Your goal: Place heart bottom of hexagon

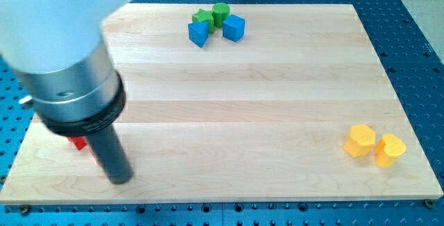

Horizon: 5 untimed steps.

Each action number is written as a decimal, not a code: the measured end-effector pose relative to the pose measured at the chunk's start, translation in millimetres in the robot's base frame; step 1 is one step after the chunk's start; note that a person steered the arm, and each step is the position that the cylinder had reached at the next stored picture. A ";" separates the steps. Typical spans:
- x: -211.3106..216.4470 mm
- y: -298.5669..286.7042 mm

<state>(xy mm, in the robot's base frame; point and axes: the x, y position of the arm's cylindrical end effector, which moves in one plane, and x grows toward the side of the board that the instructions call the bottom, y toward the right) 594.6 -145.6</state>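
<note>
My tip (pixel 121 179) had no claw; it stood far from the yellow heart block (pixel 390 150), which touched the yellow hexagon block (pixel 361 141), for a coming push.

Pale wood bench (pixel 243 94) on blue perforated base (pixel 416 39). Yellow heart (pixel 390 149), yellow hexagon (pixel 361 141); blue blocks (pixel 234 27), green blocks (pixel 220 12); red block (pixel 80 143).

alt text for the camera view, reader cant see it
My tip rests near the wooden board's bottom left, beside a red block, far from the yellow hexagon and yellow heart touching at bottom right. Two blue and two green blocks cluster at the top.
</note>
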 end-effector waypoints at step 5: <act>-81.9 122.7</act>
<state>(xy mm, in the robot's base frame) 512.8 -22.9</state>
